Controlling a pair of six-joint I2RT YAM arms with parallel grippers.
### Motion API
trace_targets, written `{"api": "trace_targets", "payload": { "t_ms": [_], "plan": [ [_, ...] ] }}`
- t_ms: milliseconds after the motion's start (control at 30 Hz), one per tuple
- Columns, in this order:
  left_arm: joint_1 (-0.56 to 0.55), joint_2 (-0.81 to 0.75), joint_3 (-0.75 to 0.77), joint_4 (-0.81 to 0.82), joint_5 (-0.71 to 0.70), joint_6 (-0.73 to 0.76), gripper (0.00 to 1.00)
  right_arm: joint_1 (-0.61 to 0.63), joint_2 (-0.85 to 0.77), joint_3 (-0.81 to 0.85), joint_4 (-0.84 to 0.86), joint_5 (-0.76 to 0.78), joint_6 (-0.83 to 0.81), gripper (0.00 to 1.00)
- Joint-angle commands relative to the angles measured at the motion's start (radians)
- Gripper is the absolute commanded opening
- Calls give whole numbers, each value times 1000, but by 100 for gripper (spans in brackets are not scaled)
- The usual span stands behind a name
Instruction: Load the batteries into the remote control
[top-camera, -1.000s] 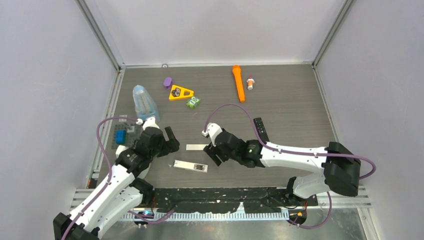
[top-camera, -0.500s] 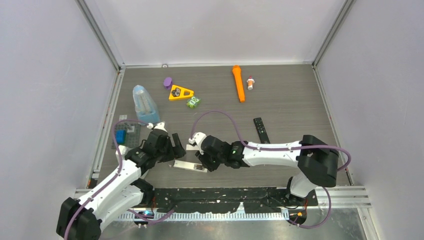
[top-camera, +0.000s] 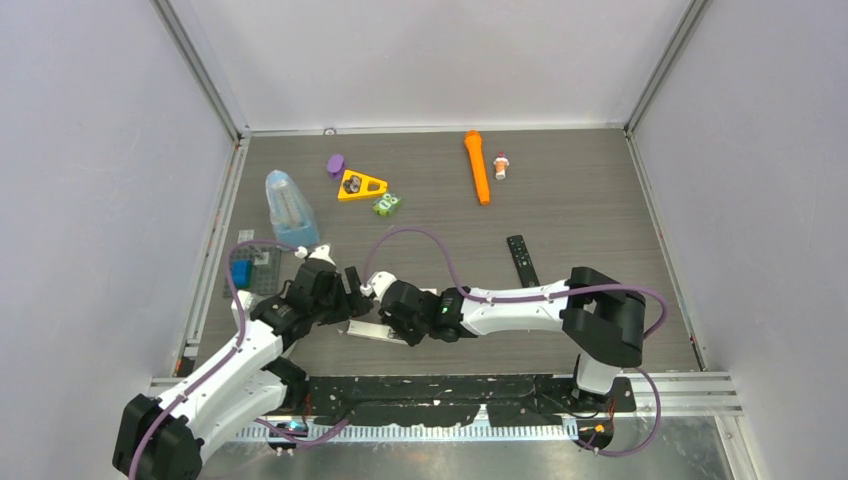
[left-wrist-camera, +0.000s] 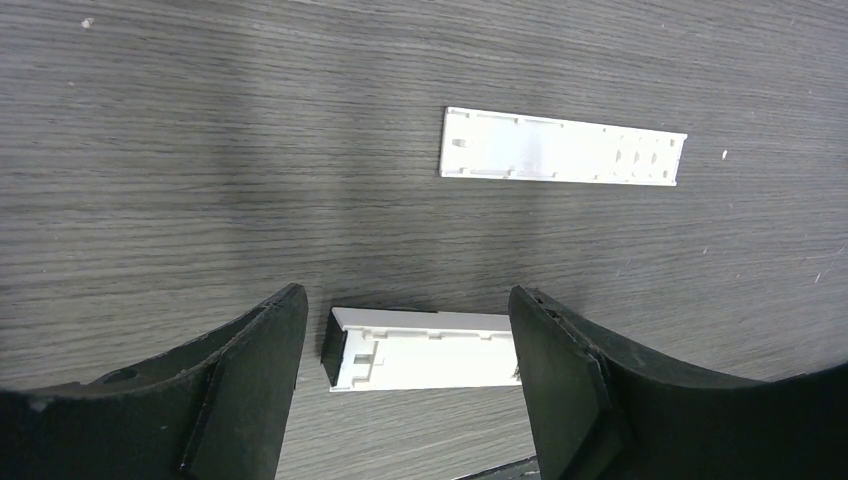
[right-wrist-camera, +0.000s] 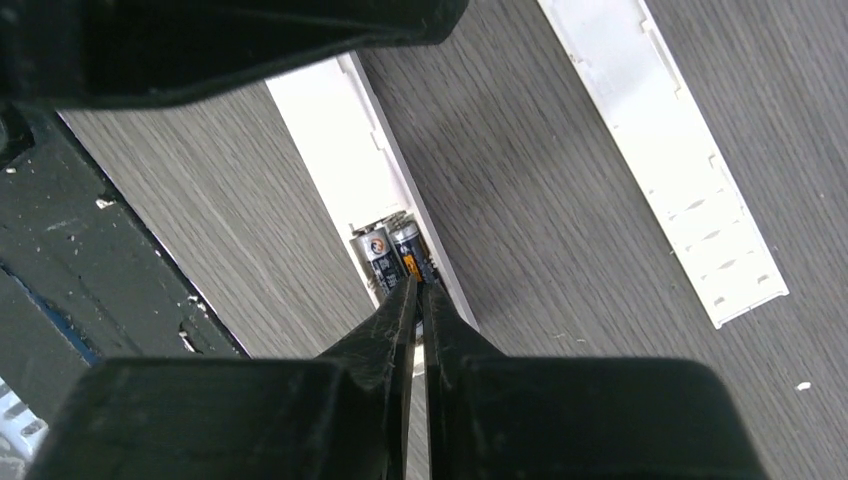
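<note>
White slim remote control (right-wrist-camera: 335, 140) lies open-backed, two dark cylindrical batteries (right-wrist-camera: 392, 252) inside. Right gripper (right-wrist-camera: 419, 290) clenched, tips at them; left gripper (left-wrist-camera: 407, 305) spread, straddling remote's end.

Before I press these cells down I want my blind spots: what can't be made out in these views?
Right wrist: near ends of the batteries, behind the shut right hand; whether they sit fully in the remote control is unclear.
Top external: the battery bay, under the right hand; batteries too small.
Left wrist: the remote's other end, hidden by the left hand; no batteries visible.
</note>
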Motion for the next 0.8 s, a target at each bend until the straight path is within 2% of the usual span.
{"api": "trace_targets", "payload": {
  "t_ms": [0, 233, 400, 533, 600, 700, 767],
  "plan": [
    [6, -17, 6, 40, -6, -2, 75, 15, 27, 32, -12, 41, 9, 11],
    [6, -23, 10, 32, -16, -1, 75, 25, 7, 36, -25, 72, 12, 8],
    [7, -28, 21, 24, -29, 0, 75, -10, -98, 71, -19, 94, 45, 14],
    [8, -15, 40, 28, -35, 4, 76, -80, -157, 93, -25, 77, 50, 26],
    [8, 0, 52, 30, -39, 8, 76, -118, -157, 101, -40, 70, 29, 37],
    [9, 21, 70, 28, -59, 13, 76, -164, -117, 120, -64, 58, -90, 57],
    [15, 29, 81, 19, -77, 7, 76, -209, -73, 151, -105, 16, -185, 65]
  ]
}}
